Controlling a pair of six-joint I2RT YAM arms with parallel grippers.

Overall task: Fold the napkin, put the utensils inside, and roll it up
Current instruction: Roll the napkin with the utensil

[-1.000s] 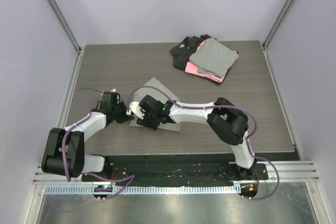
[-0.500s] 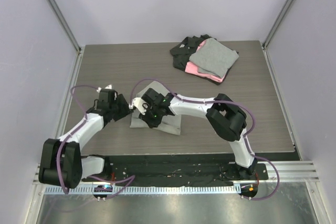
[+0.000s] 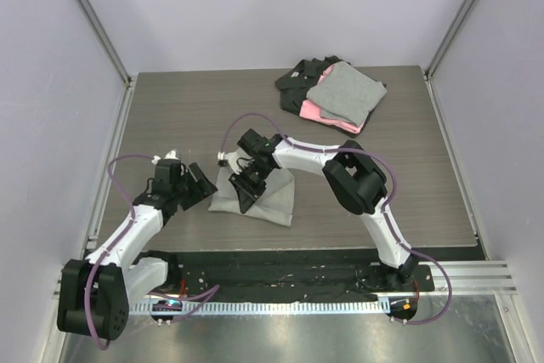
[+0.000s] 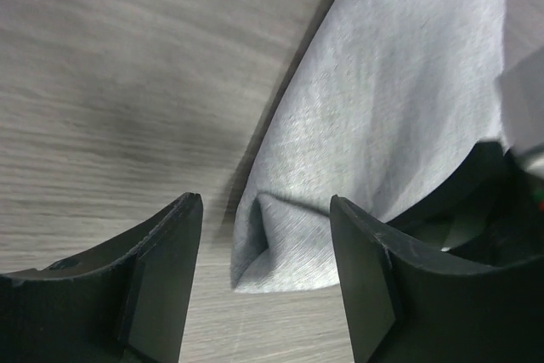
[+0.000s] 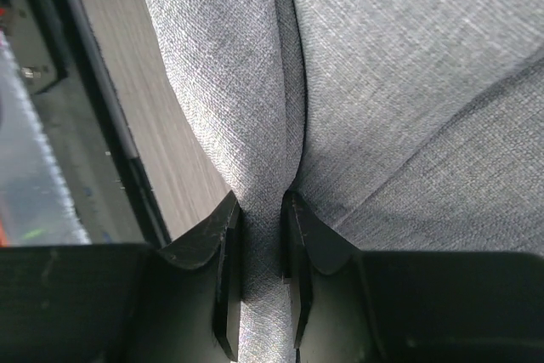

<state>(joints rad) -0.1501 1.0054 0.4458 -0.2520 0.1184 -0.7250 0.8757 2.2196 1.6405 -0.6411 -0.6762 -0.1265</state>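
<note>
- the napkin lies on the counter just ahead of the arm bases, left of the middle. it looks partly doubled over and rumpled, so i judge the fold to be the step in hand.
- the left jaws stand wide with nothing in them, low over the counter at the napkin's left corner. that corner lies just ahead of the gap between them, not gripped.
- the right jaws are narrow and pinch a raised ridge of the napkin along its front edge. cloth runs up between the 2 fingers.
- to fold well, the right arm should carry that ridge low and straight across. a high lift would let the loose layer sag and twist.
- the left jaws can help in 1 of 2 ways. they can press the near corner flat so the sheet does not slide, or back off so they do not snag it.
- line up the edges before the right jaws let go, then smooth the crease. a skewed fold would probably leave a lopsided roll later.
- no fork shows in any view, so it must be found before the next step.
- the stack of grey, pink and black cloths sits well apart at the far right. leave it alone.
</note>
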